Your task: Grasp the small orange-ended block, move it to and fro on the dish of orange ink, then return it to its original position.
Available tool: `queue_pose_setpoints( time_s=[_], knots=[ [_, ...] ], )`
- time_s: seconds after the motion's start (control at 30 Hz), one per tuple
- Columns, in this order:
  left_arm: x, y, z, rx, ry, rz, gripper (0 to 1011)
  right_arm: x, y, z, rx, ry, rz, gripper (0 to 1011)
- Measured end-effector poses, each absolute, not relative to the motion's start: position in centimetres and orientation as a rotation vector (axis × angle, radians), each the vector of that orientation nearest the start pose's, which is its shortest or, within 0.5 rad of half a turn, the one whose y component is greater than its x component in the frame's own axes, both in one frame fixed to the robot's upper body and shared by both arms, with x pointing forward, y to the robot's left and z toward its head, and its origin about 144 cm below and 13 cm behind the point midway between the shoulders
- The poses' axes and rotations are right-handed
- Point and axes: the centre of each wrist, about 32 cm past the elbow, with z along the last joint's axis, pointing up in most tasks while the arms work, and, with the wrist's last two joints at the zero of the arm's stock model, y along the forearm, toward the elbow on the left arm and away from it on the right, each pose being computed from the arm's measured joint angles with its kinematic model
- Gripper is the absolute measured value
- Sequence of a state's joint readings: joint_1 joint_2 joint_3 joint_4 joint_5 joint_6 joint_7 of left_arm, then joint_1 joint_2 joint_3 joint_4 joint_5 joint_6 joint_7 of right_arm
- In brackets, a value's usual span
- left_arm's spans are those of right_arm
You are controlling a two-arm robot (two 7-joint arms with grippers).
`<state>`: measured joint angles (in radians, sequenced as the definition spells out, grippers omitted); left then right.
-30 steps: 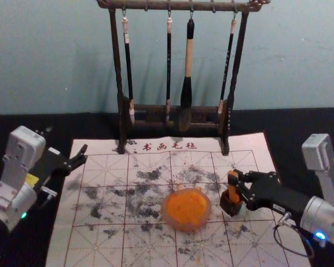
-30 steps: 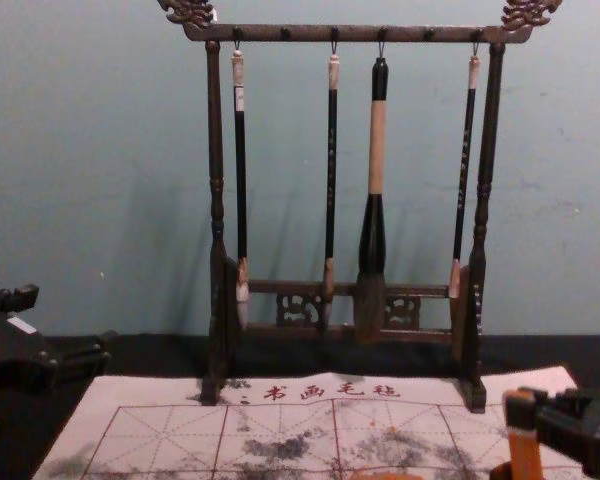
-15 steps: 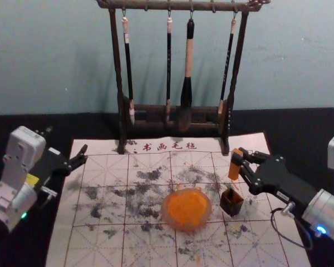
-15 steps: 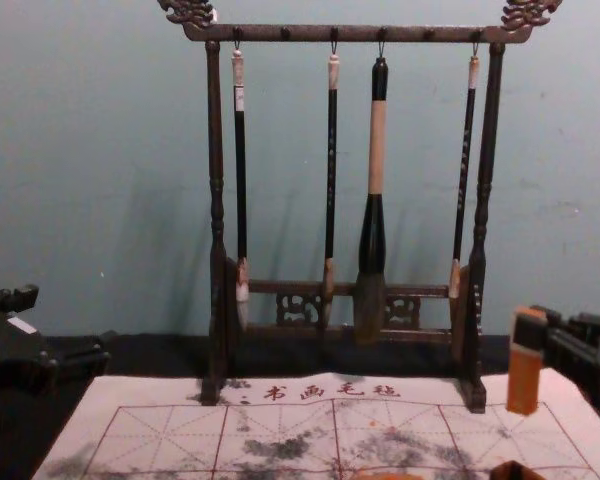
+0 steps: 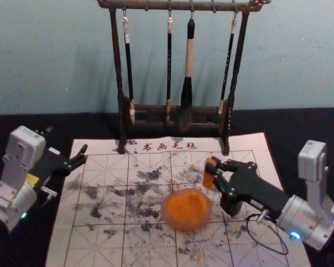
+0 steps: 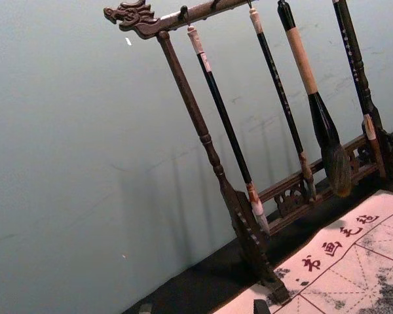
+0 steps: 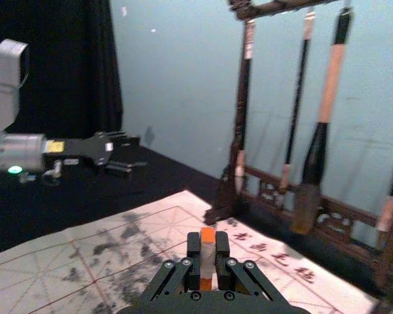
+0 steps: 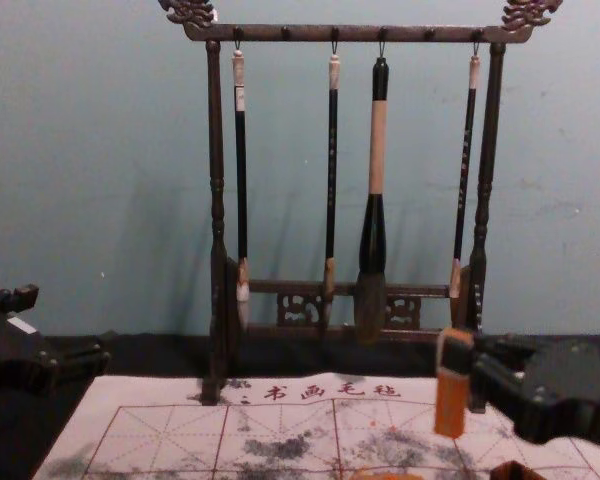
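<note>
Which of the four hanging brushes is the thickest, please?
The third brush from the robot's left: its bristle head is widest, and it alone has a long tan handle section.

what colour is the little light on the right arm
The light glows blue, seen best in the head view.

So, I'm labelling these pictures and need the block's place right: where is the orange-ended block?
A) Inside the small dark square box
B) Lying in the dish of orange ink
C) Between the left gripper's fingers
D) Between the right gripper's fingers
D: the orange-ended block is pinched between the fingertips of the right gripper, one on each side of it.
</note>
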<state>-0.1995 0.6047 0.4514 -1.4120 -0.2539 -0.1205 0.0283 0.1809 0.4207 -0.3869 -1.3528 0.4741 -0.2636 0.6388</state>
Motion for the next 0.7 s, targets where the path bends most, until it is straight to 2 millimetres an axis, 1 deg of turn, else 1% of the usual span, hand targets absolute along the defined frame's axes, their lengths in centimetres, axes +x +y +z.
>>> queue_pose_setpoints(
  time_s=[0.3, 0.7],
  knots=[
    [48.9, 31.0, 114.0, 0.304, -0.285, 1.248, 1001, 49.3, -25.4, 110.8, 0.013, -0.064, -0.606, 88],
    [48.9, 31.0, 114.0, 0.304, -0.285, 1.248, 1001, 49.8, -24.3, 110.0, -0.032, -0.069, -0.545, 88]
  ],
)
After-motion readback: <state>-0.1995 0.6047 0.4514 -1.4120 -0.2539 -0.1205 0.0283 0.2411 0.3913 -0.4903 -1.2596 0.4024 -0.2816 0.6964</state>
